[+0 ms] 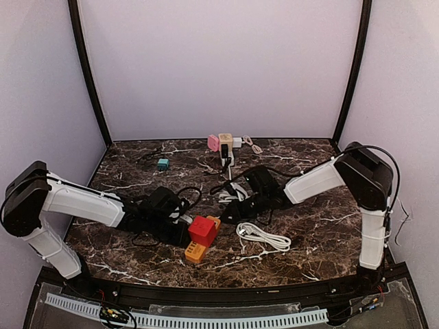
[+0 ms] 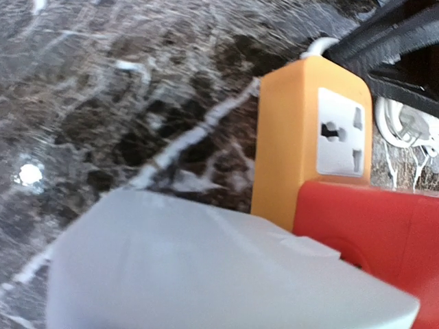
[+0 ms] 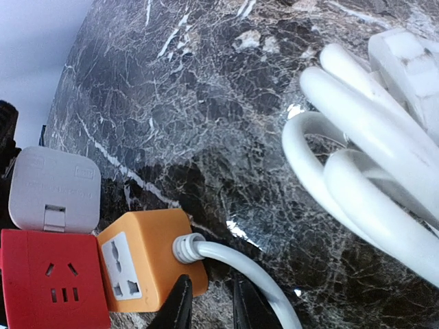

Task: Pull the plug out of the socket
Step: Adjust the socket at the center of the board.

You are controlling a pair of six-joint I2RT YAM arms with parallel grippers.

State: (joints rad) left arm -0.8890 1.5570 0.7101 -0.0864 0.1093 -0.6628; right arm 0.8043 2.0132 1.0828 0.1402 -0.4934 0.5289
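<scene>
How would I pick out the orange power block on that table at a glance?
Look at the near middle of the dark marble table. The orange power block lies against a red cube. It is the only orange piece, with a white socket face and a white cable leaving one end.

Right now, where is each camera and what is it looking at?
Top: high up behind, looking down at the table; left arm and right arm show.
Left wrist: low, facing the orange socket and red block; none of its own hand is clear.
Right wrist: looking down at socket and white cable; the right hand shows at the bottom.
All three share the socket.
</scene>
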